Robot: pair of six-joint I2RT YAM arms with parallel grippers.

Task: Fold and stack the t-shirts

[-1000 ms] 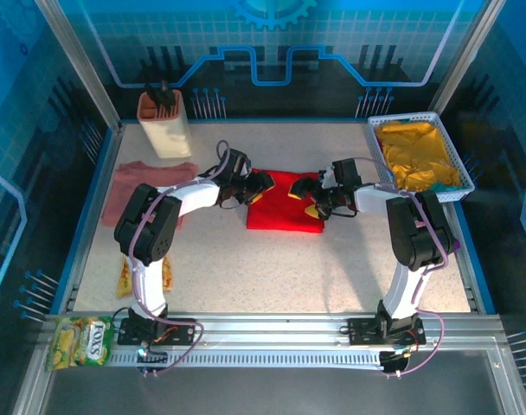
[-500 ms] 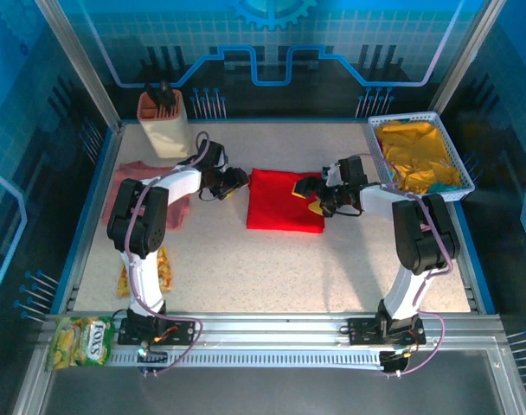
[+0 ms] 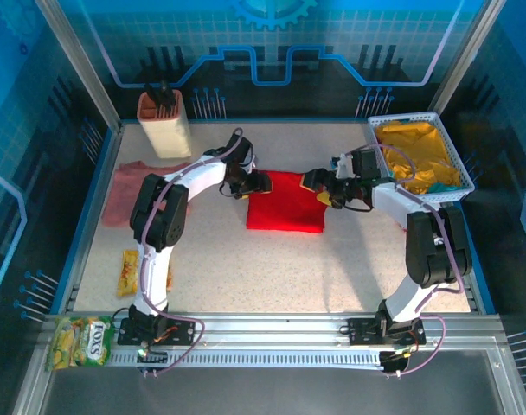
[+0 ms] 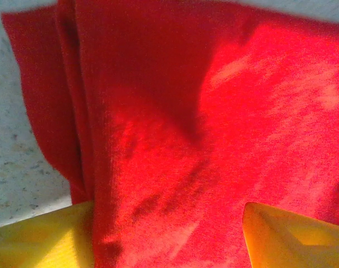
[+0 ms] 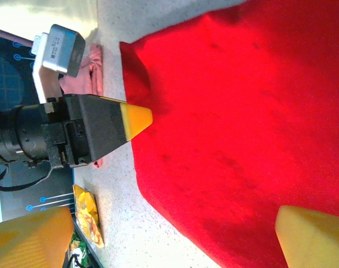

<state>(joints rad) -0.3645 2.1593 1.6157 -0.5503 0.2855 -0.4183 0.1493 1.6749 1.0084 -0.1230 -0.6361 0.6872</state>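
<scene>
The red t-shirt (image 3: 285, 203) lay folded into a neat rectangle mid-table; the dusty-pink t-shirt (image 3: 129, 186) lay loose at the left edge. The left gripper (image 3: 254, 183) hung at the red shirt's far left corner, jaws spread over the cloth and pinching nothing; the right gripper (image 3: 320, 183), at the far right corner, was spread wide too. The red fold looked nearly finished, but the next move probably called for the left gripper to close there and adjust it. Around lay a speckled tabletop (image 3: 246, 268), a white basket (image 3: 406, 118) of yellow cloth (image 3: 414, 151) at right, and blue panelled walls (image 3: 349, 35).
</scene>
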